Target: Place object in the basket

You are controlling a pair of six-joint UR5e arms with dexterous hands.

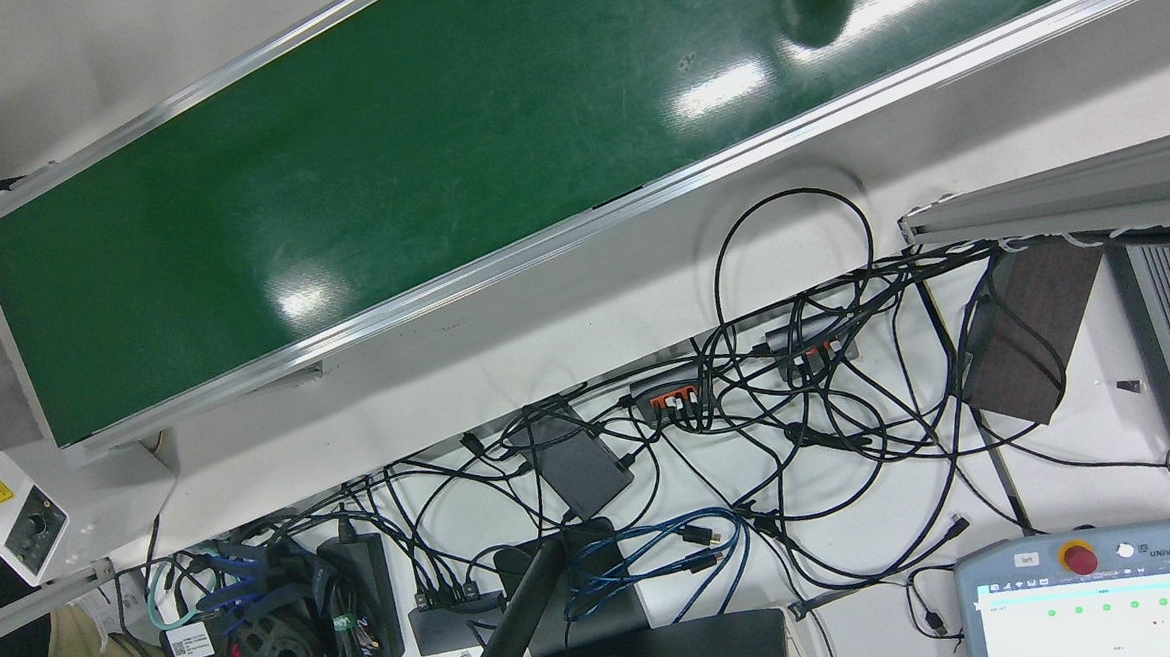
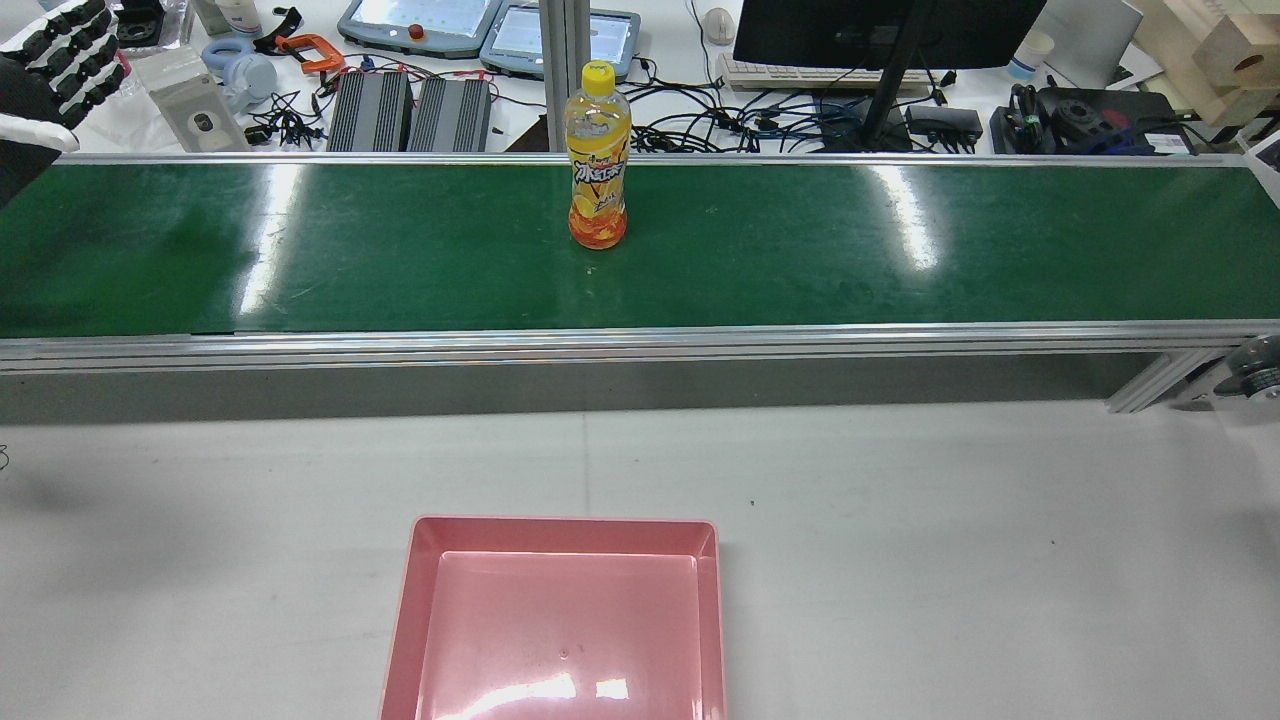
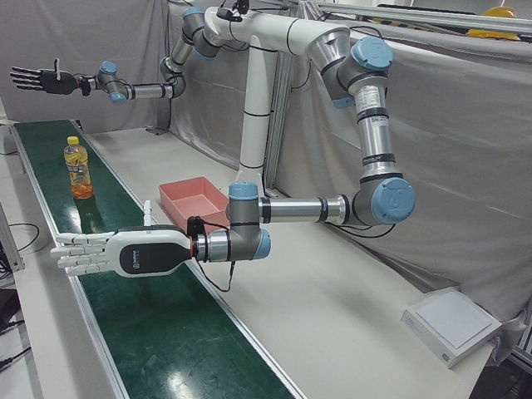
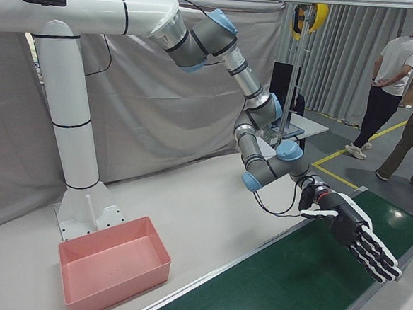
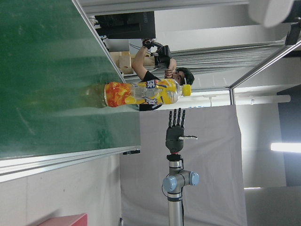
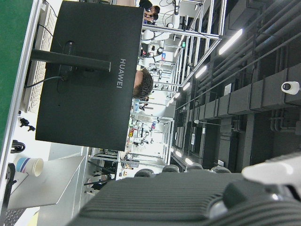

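Rear view: one orange-yellow plastic drink bottle (image 2: 597, 160) stands upright, long axis vertical, mid-length on the green conveyor belt (image 2: 900, 250). The left hand (image 2: 50, 55) hovers far to its left, fingers spread and empty. The right hand (image 4: 360, 240), equally released, lies beyond the right edge, so the left seems nearer. One pink plastic basket (image 2: 400, 600) sits empty on the table (image 2: 950, 550), nearer than the bottle.

Green conveyor belt (image 2: 800, 250) framed by aluminium rails; an orange-drink bottle (image 2: 597, 160) is stood upright on it, mid-length. Pale tabletop (image 2: 950, 540) lies alongside; a pink basket (image 2: 560, 535) is set on it, well apart from the belt.
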